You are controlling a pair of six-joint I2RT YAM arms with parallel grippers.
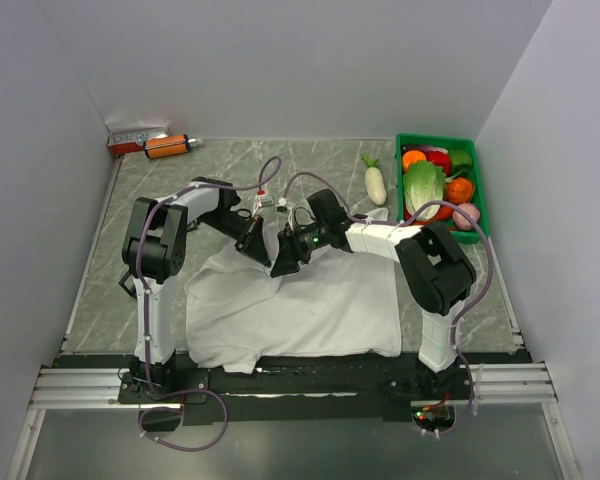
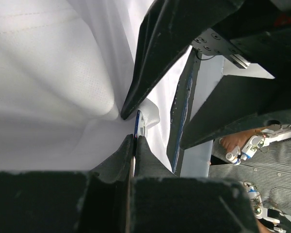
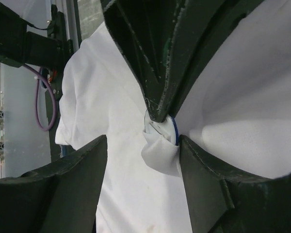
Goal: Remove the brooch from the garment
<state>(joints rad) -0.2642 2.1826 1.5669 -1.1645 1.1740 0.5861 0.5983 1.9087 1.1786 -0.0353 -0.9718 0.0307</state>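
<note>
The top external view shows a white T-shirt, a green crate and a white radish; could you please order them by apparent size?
1. White T-shirt
2. Green crate
3. White radish

Blue-rimmed brooch [image 3: 162, 127] edge-on in bunched white garment [image 1: 310, 310]

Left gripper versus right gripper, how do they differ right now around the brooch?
The left gripper is pinched shut, apparently on the rim of the brooch, while the right gripper is partly open and closing. The left gripper's tips meet in a single point at the disc; the right gripper's fingers sit apart on either side of it, not closed on anything. Both work at the same bunched-up spot on the garment.
</note>
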